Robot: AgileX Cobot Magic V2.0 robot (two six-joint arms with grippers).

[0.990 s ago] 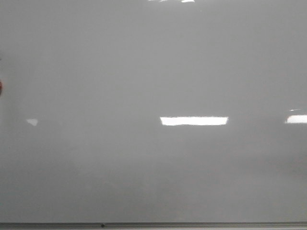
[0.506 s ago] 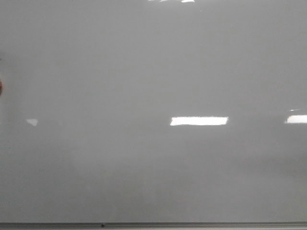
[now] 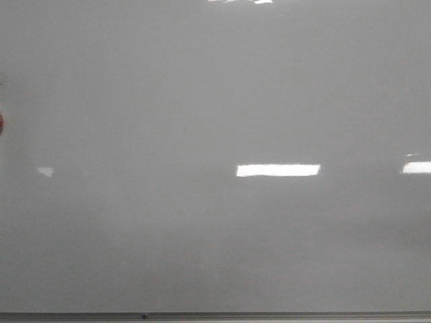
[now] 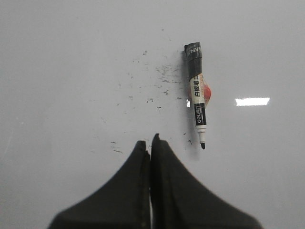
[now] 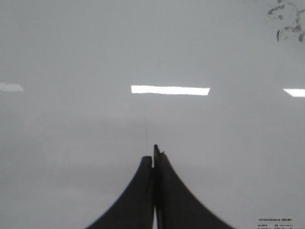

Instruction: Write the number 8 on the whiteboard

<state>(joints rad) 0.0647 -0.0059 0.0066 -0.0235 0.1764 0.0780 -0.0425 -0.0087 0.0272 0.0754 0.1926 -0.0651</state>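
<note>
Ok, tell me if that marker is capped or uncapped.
Uncapped: the marker shows its bare black tip, pointing toward the left gripper. No cap appears in any view.

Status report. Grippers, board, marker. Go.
Left gripper and right gripper: jaws shut, empty. Whiteboard blank, no 8 yet. Marker uncapped, lying loose. Nothing in the way.

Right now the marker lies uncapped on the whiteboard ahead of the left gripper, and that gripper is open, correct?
Not quite. The left gripper is shut, fingers pressed together, as the left wrist view shows. The marker does lie uncapped on the whiteboard ahead of it.
</note>
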